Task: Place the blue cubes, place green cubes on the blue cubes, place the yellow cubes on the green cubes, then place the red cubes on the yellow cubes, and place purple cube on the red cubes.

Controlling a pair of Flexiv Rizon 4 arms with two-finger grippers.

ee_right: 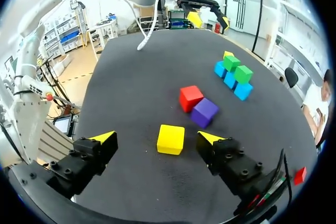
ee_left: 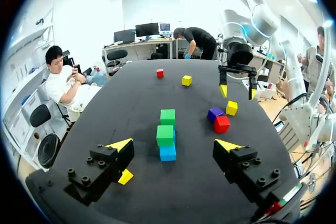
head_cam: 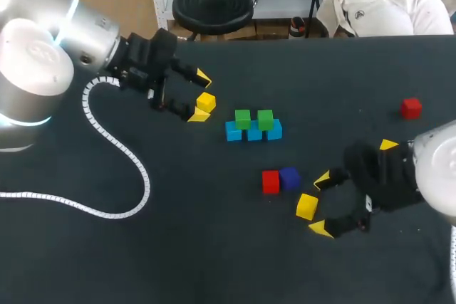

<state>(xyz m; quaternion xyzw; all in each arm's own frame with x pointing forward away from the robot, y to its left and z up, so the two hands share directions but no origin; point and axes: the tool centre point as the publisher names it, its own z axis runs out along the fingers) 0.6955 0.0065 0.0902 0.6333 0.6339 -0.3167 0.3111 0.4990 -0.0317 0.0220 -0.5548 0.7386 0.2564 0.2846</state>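
Yellow cube (head_cam: 307, 206) sits just ahead of the right hand (head_cam: 322, 204), spread wide and empty, clearly the nearer arm.

No text, number, label or sign is legible on the cubes (head_cam: 254, 127) or the table (head_cam: 178, 261). All cube faces that show are plain and unmarked.
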